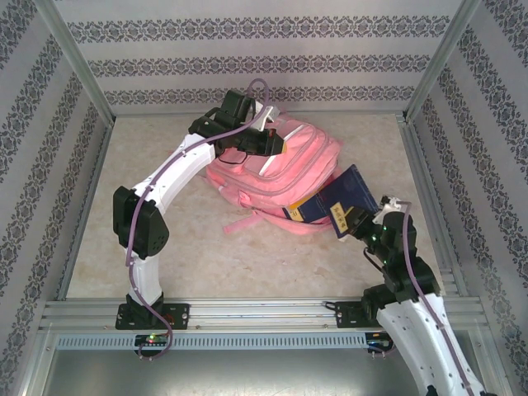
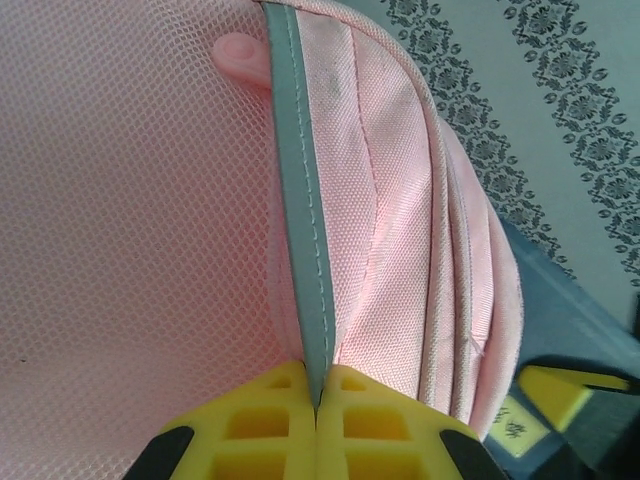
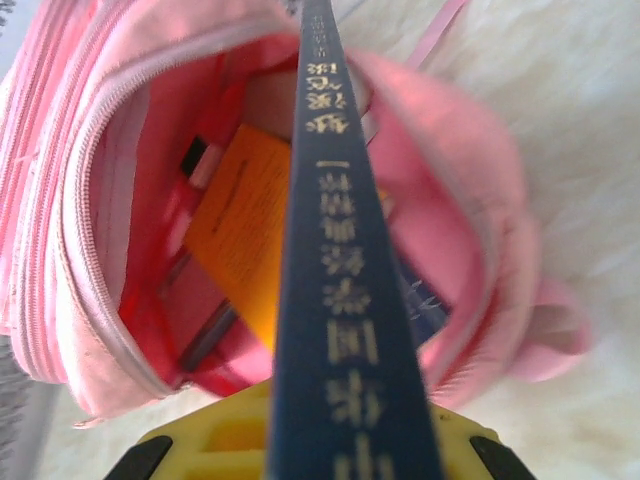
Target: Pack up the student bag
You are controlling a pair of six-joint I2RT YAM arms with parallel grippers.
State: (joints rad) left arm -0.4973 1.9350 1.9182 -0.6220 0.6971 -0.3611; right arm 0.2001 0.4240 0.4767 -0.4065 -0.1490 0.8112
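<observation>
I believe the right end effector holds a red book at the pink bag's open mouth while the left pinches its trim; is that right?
Not quite: the book is dark blue, not red, as the right wrist view shows. The right end effector does hold it at the pink bag's mouth, the left end effector pinching the trim.

Left arm [image 1: 157, 198] arcs up from its base in my top view, elbow out left, forearm running right to the wrist. The left gripper [image 2: 317, 400] is pinched fully together on the student bag [image 2: 400, 200], its yellow pads [image 2: 260, 420] meeting on the trim strip [image 2: 300, 200]. Right arm [image 1: 412, 289] juts out to the lower right from its base, forearm running back up and left, wrist well above the table. The right gripper [image 1: 353, 221] is clamped across a blue book [image 3: 340, 300], jaws held narrowly apart by it.
</observation>
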